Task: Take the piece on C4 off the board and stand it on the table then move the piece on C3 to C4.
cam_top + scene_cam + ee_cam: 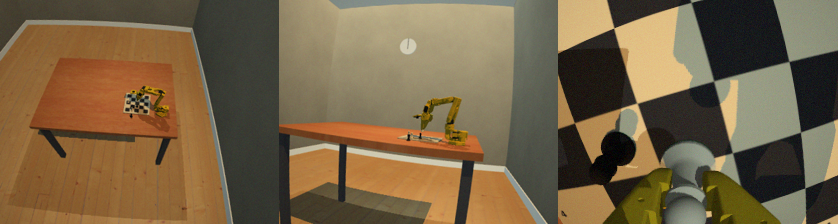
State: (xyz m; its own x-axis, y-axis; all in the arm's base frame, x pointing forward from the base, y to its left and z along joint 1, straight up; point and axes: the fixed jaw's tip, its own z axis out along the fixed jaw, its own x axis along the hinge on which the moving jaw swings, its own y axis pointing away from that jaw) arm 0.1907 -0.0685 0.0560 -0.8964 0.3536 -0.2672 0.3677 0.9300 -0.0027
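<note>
Above the board's squares, the gripper grips a pale pawn

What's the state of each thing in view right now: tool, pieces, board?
tool: shut on the white pawn
white pawn: gripped below its head, upright, over the board
black piece: upright on the board, left of the tool in the wrist view
black piece off the board: upright on the table by the board's edge
board: flat on the table
arm: bent over the board
</note>
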